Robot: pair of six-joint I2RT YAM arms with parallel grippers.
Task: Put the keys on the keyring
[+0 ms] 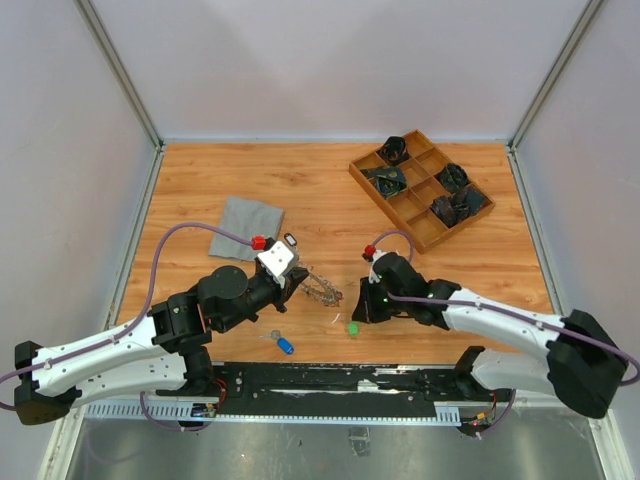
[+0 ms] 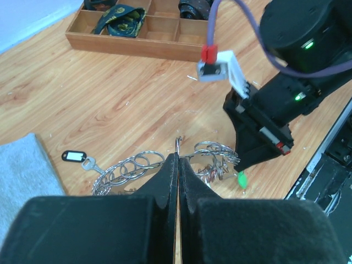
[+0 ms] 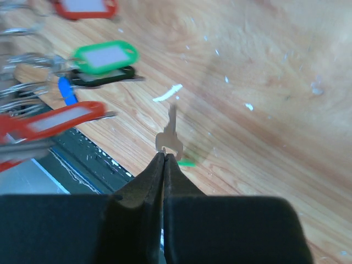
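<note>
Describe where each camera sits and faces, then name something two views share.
Top external: above and behind the bases, looking down on the table; left arm and right arm show.
Left wrist: on the left arm, facing past its shut left end effector toward the keyring and right arm.
Right wrist: on the right arm, facing the table past its right end effector, shut on a key.
Shared: top and left wrist both show the wooden tray.

1. The left gripper [image 1: 297,281] touches the keyring [image 1: 324,291] mid-table.
2. The right gripper [image 1: 362,308] sits near, beside a green tag [image 1: 353,327].
3. A blue-tagged key [image 1: 284,345] lies by the near edge.
4. The cloth [image 1: 245,228] and tray [image 1: 388,207] lie farther back.
</note>
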